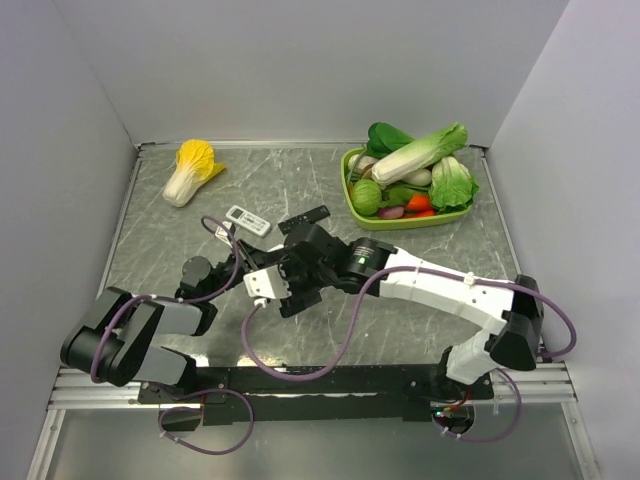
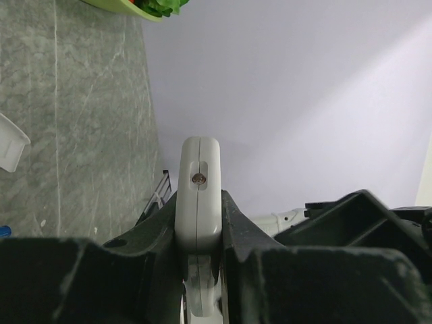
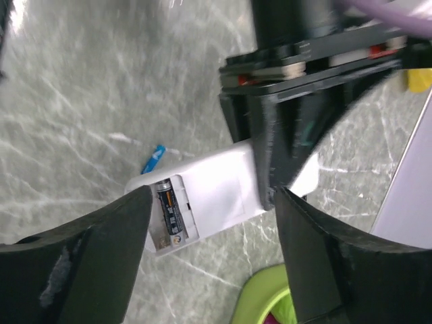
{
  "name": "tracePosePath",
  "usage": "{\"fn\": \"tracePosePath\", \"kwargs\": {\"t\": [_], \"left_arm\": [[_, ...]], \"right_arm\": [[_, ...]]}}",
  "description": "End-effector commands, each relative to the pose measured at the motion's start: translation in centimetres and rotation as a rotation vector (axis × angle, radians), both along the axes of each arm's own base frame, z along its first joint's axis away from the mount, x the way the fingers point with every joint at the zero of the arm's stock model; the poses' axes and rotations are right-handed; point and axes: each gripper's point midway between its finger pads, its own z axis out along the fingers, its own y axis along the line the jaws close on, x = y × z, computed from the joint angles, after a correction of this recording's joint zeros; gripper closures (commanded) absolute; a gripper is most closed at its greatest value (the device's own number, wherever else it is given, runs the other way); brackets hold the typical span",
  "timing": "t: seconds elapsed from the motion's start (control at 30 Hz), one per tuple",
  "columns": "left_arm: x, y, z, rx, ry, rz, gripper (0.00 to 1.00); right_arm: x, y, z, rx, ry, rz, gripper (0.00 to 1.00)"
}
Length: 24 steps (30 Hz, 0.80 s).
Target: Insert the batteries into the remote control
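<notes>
My left gripper is shut on the light-grey remote control, which I see edge-on and upright between its pads. In the right wrist view the remote control shows its plain white back with the battery bay uncovered. One dark-labelled battery lies in that bay. Another battery, blue, lies on the table just beyond the remote. My right gripper is open right over the remote's back, its jaws spread wide to either side with nothing between them. From above, the right gripper hangs over the remote.
A green tray of toy vegetables stands at the back right and a yellow cabbage at the back left. A smaller white remote and a slim black remote lie behind the grippers. A white piece lies on the table.
</notes>
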Motion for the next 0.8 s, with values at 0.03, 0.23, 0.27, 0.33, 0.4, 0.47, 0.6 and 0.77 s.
{"fn": "tracePosePath", "kwargs": {"t": [0.03,0.23,0.27,0.33,0.4,0.47,0.6,0.77], "left_arm": [[-3.7,1.1,9.8,-0.19,-0.56,-0.009,0.98],[-3.8,1.1,10.2,-0.179,-0.587,-0.008,0.99],[-3.7,1.1,10.1,-0.173,-0.582,-0.005,0.99],[-3.8,1.1,10.4,-0.168,-0.599,-0.006,0.99],[-3.8,1.1,10.7,-0.162,-0.605,-0.006,0.98],[-3.8,1.0,10.7,-0.151,-0.61,-0.005,0.98],[-3.8,1.0,11.1,-0.137,-0.62,-0.004,0.99],[-4.1,1.1,11.6,-0.147,-0.629,-0.007,0.99]], "right_arm": [[-1.0,0.3,7.7,0.306,0.091,-0.051,0.16],[-0.1,-1.5,10.7,0.548,0.369,-0.265,0.11],[0.2,-2.0,10.9,0.577,0.409,-0.312,0.1],[0.9,-2.6,9.7,0.621,0.538,-0.434,0.11],[0.6,-3.1,9.4,0.665,0.651,-0.507,0.11],[0.1,-3.5,8.5,0.702,0.721,-0.511,0.13],[-0.8,-3.8,6.8,0.758,0.884,-0.558,0.16],[-0.6,-4.1,4.8,0.814,1.0,-0.61,0.19]]}}
